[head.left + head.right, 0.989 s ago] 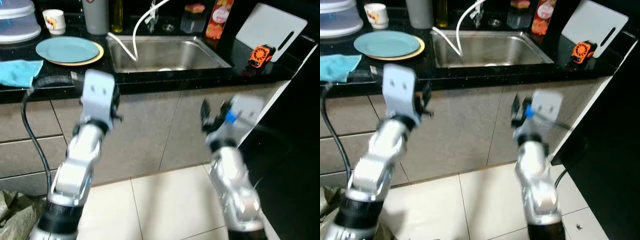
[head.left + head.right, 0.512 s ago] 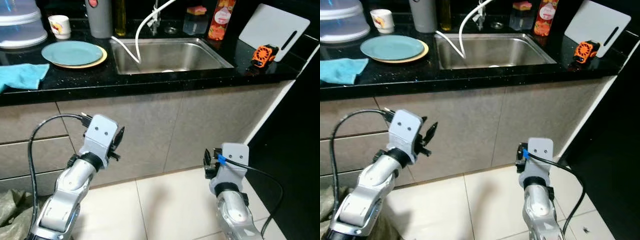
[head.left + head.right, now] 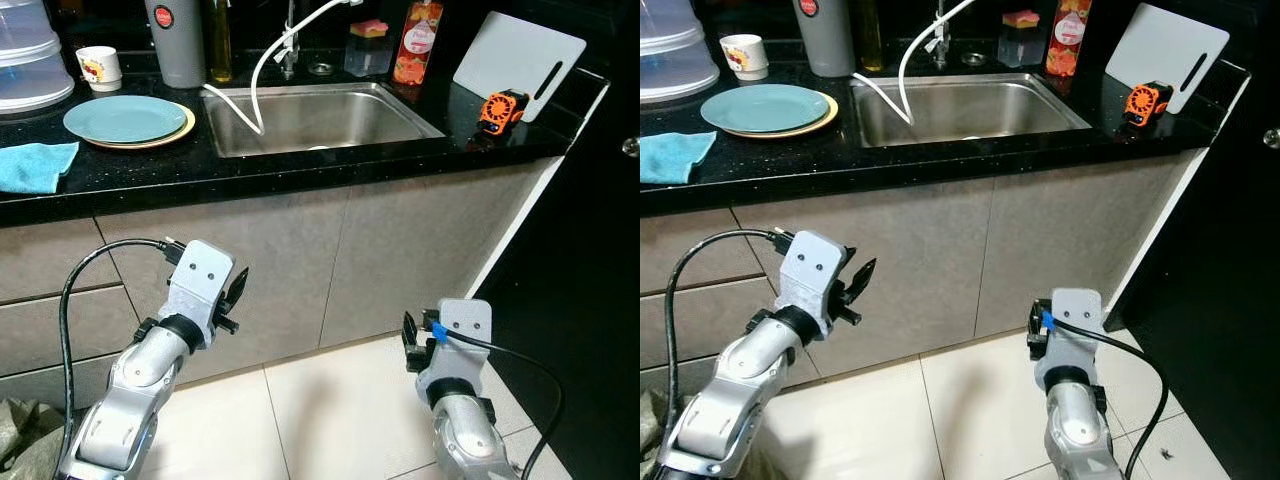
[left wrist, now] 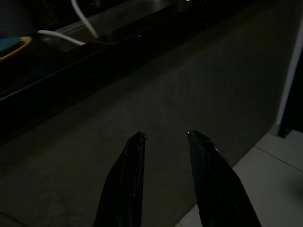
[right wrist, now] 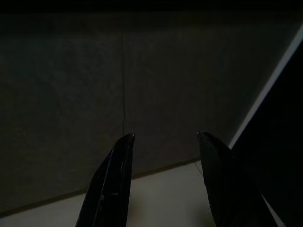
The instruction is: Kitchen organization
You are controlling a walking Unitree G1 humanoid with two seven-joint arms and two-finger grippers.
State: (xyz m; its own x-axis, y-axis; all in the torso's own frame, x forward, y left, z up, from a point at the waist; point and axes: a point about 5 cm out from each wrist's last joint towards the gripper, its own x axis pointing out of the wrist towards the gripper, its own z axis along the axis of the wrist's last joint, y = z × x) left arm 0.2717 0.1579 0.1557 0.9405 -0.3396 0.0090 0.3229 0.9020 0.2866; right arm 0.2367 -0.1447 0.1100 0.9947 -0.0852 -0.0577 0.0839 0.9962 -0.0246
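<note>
Now the robot faces the black countertop (image 3: 300, 170), both arms low in front of the grey cabinet doors (image 3: 280, 260). Left gripper (image 4: 163, 137) hangs below the counter edge, fingers parted by a narrow gap, nothing between them, pointing at the cabinet front. Right gripper (image 5: 163, 137) sits lower, near the tiled floor (image 3: 330, 400), fingers spread a little wider, also empty.

Up on the counter: steel sink (image 3: 320, 115) in the middle with a white hose (image 3: 255, 80) drooping into it. Left of the sink, a teal plate (image 3: 125, 118) rests on a yellow plate (image 3: 185, 128), a blue cloth (image 3: 35, 165) nearer the edge, a white mug (image 3: 98, 67) behind. Far right, a white cutting board (image 3: 515, 62) leans up, an orange gadget (image 3: 497, 108) just in front.
</note>
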